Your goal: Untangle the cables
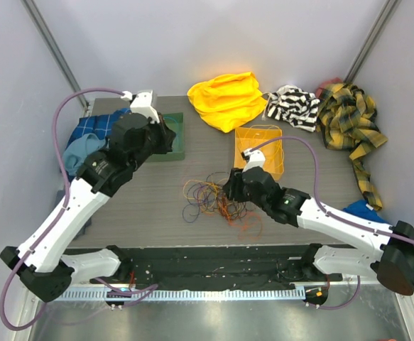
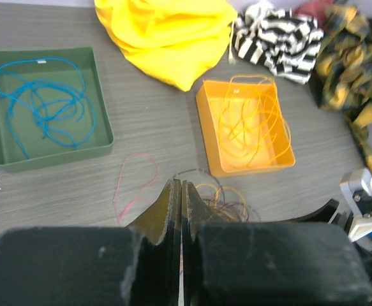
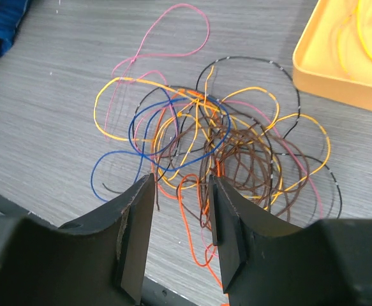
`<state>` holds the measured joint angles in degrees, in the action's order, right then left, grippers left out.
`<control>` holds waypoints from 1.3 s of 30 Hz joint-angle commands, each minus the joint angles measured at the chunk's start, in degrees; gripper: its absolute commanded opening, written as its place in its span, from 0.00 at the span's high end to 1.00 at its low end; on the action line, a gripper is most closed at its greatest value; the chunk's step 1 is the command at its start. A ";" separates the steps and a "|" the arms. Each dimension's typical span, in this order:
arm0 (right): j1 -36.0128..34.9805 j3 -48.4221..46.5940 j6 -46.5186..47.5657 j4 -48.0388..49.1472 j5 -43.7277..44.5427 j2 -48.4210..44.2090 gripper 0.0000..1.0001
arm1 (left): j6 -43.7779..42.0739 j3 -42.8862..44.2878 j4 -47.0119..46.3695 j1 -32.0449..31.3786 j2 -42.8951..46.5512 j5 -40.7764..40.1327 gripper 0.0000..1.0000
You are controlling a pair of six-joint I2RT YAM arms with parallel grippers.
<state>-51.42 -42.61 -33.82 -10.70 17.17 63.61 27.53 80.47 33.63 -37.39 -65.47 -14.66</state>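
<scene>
tangle sorting | cables heaped on the worktop | right fingers part-open just above, gripping nothing | left fingers closed, empty | you'd best pinch one outer loop, draw slowly

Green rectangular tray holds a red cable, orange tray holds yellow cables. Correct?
No. The green rectangular plastic tray holds a thin blue cable, not red; the left wrist view shows it. The orange rectangular plastic tray does hold thin yellow cables.
</scene>
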 commanded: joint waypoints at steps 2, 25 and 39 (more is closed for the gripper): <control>-1.23 -2.39 -0.54 1.21 -0.38 0.28 0.53 | -2.31 -3.55 4.69 -0.58 -4.83 6.83 0.73; -1.32 0.69 0.86 -0.99 4.27 -2.53 0.53 | 2.09 -19.12 -2.95 -1.11 -24.69 5.60 0.41; -1.32 0.60 1.65 -1.25 5.07 -2.18 0.53 | 2.62 -16.49 -1.11 -1.55 -13.57 0.42 1.00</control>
<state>-52.45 -41.80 -33.06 -12.51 20.45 62.37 29.80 61.10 32.42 -38.30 -89.95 -10.90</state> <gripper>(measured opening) 0.472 0.015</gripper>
